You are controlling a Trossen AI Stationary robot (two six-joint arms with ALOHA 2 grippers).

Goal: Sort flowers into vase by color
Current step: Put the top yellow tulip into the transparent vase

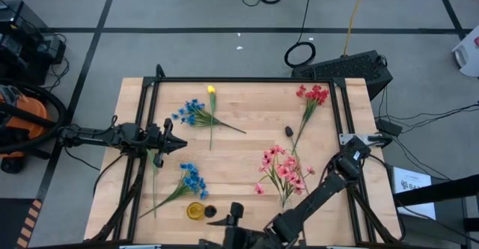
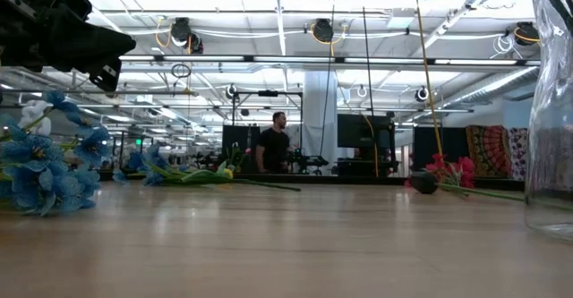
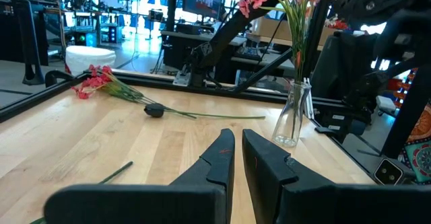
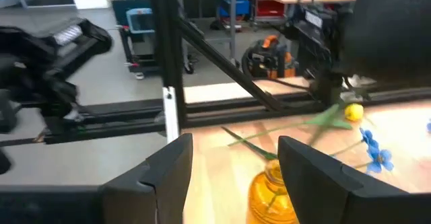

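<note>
The right gripper (image 1: 212, 220) hangs spread over the amber vase (image 1: 196, 211) at the table's (image 1: 239, 167) near edge. Farther back, pink flowers (image 1: 283, 170) stand in a clear vase. The left gripper (image 1: 179, 143), nearly pressed together, pinches nothing. Blue flowers (image 1: 192, 114) and red flowers (image 1: 312, 95) lie beyond.

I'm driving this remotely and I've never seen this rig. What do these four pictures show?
Two robot arms work at a wooden table. One picture looks straight down, one looks level across the tabletop, and the other two are taken from each arm's wrist. The left gripper is nearly closed and empty, between two blue sprigs. A yellow bud lies nearby. The right gripper is open and faces a small amber vase. Red flowers lie loose. Pink flowers stand in a clear vase.
</note>
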